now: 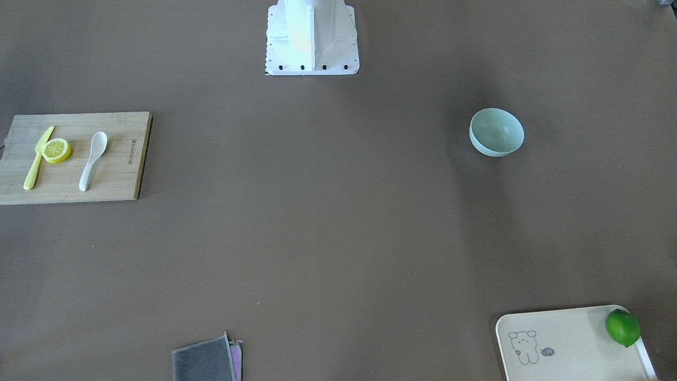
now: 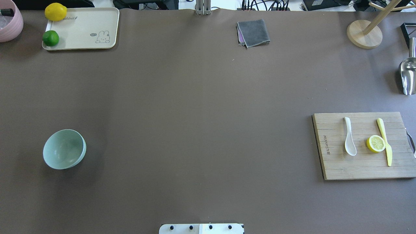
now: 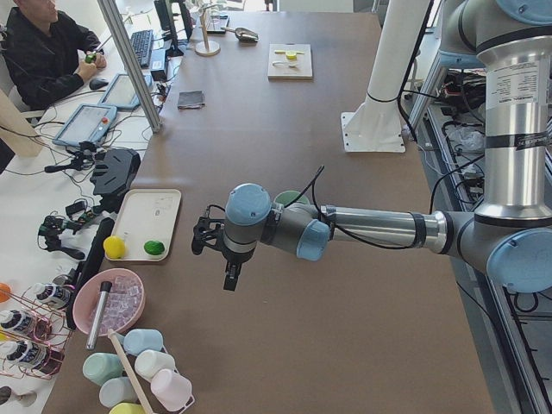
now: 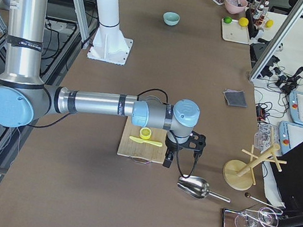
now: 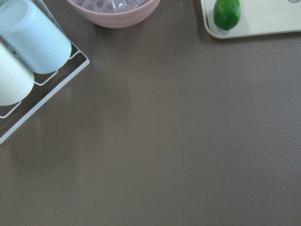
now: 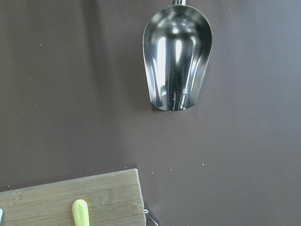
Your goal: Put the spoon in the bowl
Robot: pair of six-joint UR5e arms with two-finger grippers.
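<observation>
The small white soup spoon [image 2: 349, 140] lies flat on a rectangular bamboo cutting board [image 2: 341, 167], scoop toward the robot, just beside a yellow lemon slice [image 2: 376, 143]. The round pale mint-green bowl [image 2: 64, 149] stands well apart on the brown worktop [image 2: 201, 130], on the robot's left. The left hand [image 3: 226, 263] and the right hand [image 4: 177, 152] hang above the worktop, and both are open.

Bright, even light leaves a soft shadow by the bowl [image 2: 64, 149], glare on the metal scoop [image 6: 177, 63], the white base [image 1: 312, 42] perhaps overexposed.
</observation>
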